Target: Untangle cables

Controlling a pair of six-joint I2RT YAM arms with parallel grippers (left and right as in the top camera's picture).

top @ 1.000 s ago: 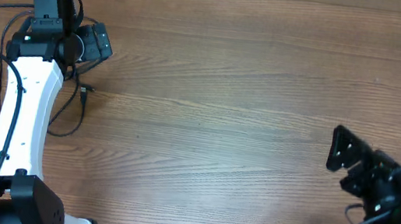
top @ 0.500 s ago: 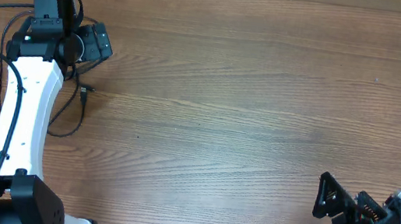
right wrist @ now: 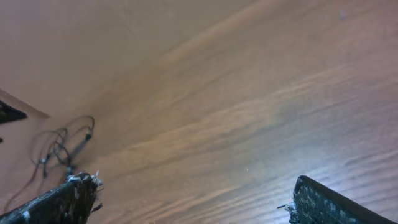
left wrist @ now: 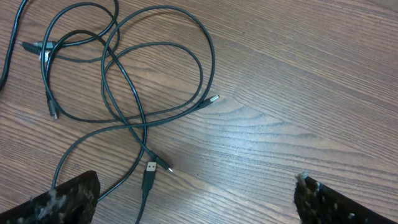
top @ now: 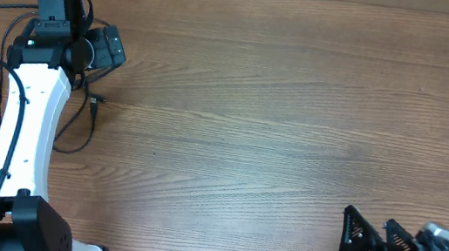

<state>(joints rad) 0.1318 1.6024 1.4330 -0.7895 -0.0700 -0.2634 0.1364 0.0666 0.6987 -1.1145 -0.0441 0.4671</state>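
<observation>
Now, table: a brown wood-grain tabletop (top: 280,107), seen from above.
Cables: thin black flexible cords with small plugs (left wrist: 138,127), lying loose on the wood at about ten o'clock of the overhead view (top: 91,124), partly hidden under the left arm.
Cable layout: in the left wrist view several loops overlap and cross each other towards ten o'clock; none is lifted off the surface.
Plugs: one flat black USB plug (left wrist: 150,169) lies at about seven o'clock of that view, and a slim silver-tipped plug (left wrist: 213,98) points towards the centre.
Left arm: a white curved link with black joints (top: 26,124), reaching from seven o'clock up to ten o'clock over the cords.
Left gripper (left wrist: 196,198): jaws spread wide, nothing between them, left tip above the cords, right tip above bare wood, with the cable loops just beyond at eleven o'clock.
Right gripper (top: 374,239): a black two-finger tool at five o'clock of the table, well apart from the cords.
Right jaws: wide apart and empty; its own camera shows blurred wood and the cords far off at nine o'clock (right wrist: 62,146).
</observation>
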